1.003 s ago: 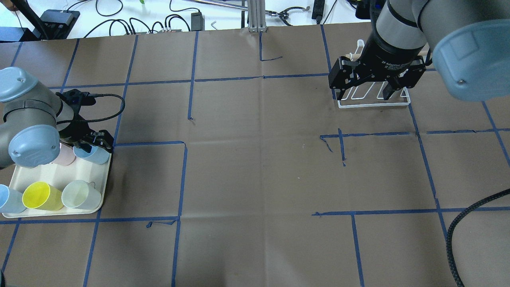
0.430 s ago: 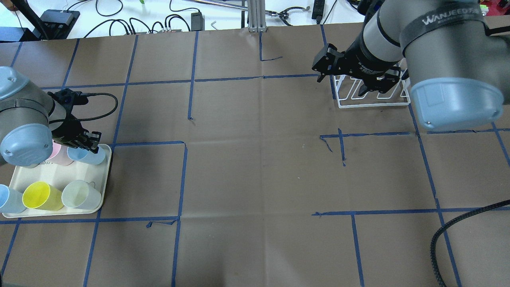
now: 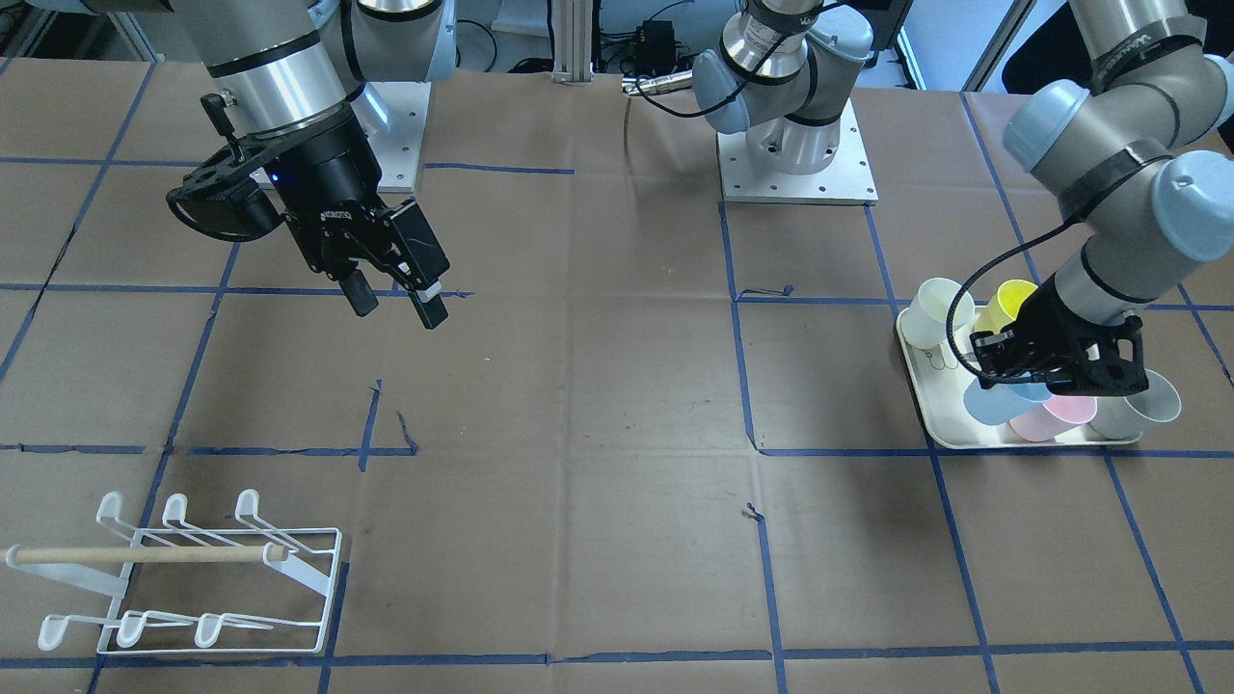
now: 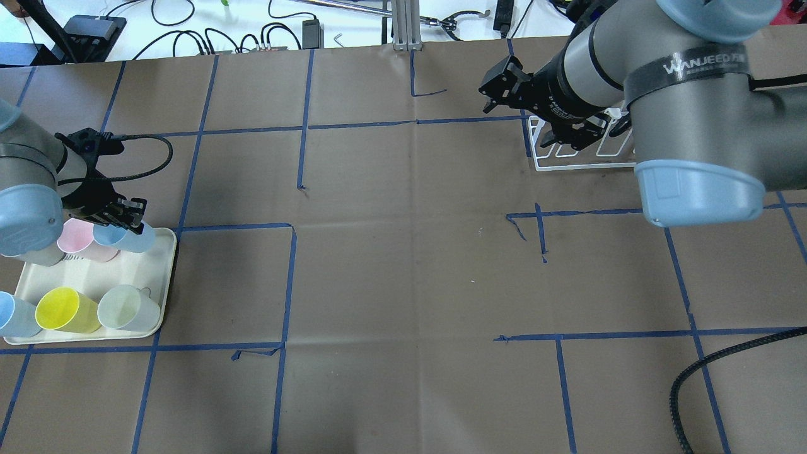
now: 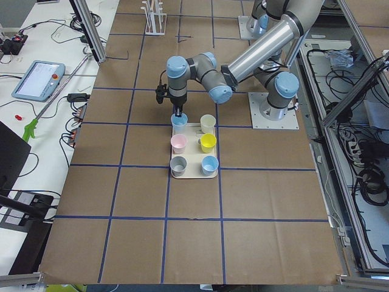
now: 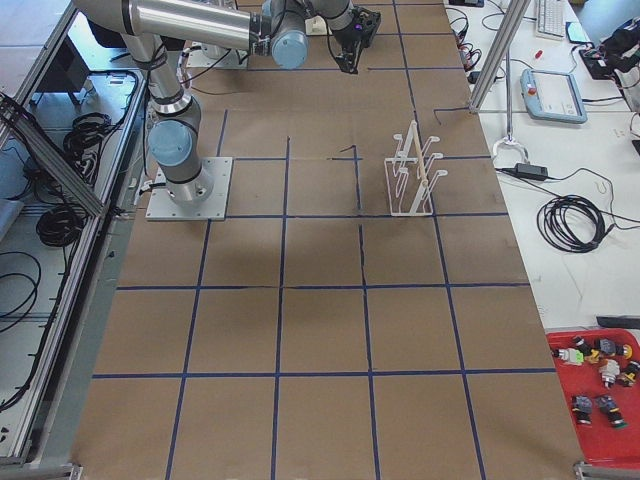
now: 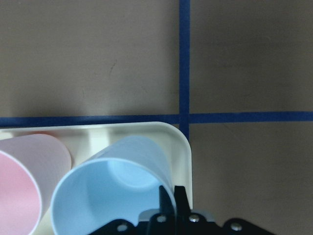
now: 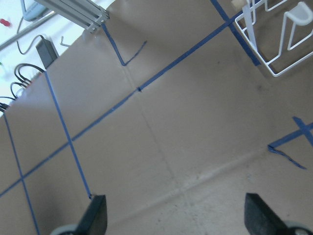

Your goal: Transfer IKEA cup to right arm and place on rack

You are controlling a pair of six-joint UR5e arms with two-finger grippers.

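Pinched at its thin rim wall by the clamped left pincer (image 7: 173, 192): pale blue plastic cup (image 7: 112, 181), likely light, stiff, slippery; right pincer (image 3: 397, 308) spread, empty.

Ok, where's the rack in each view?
Front-facing: rack in the bottom-left corner.
Overhead: upper right, partly behind the right arm.
Exterior left: small, at the top edge, left of centre.
Exterior right: right of centre.
Left wrist: not in view.
Right wrist: top-right corner, only partly.
Landmark: the blue tape line along the rack's edge.
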